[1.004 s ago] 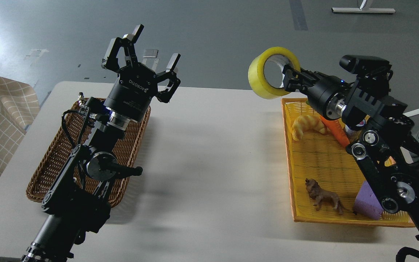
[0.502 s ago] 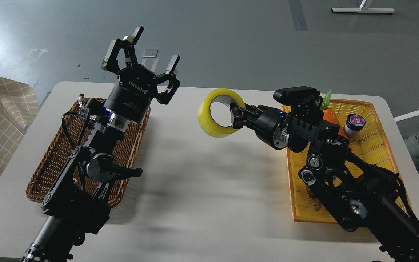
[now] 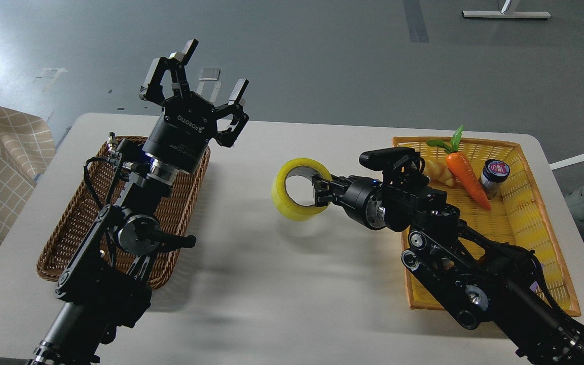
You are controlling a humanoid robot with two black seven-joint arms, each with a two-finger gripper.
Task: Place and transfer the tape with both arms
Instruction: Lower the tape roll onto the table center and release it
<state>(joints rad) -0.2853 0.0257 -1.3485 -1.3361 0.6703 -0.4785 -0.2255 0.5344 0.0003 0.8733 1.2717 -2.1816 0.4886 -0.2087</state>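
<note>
Tape carried over the counter's middle, ready to be set down for the other arm.

Taking the yellow basket (image 3: 535, 213) as the landmark: nearest, the right arm rises out across its near-left corner, and its right gripper (image 3: 317, 193) reaches out to the basket's left with its jaws clamped on the wall of the tape (image 3: 292, 195). The roll stands on edge, low over the bare counter (image 3: 282, 284); whether it touches cannot be told. Well left of the basket, the left gripper (image 3: 193, 83) hovers above the brown wicker basket (image 3: 69, 243), jaws spread wide and pointing up. To do this well, I would lower the roll until it rests firmly, ideally laid flat so it cannot roll, release only then, and leave it midway so the left arm can reach. At the yellow basket's far end lie a carrot (image 3: 467, 172) and a small jar (image 3: 494, 175).
</note>
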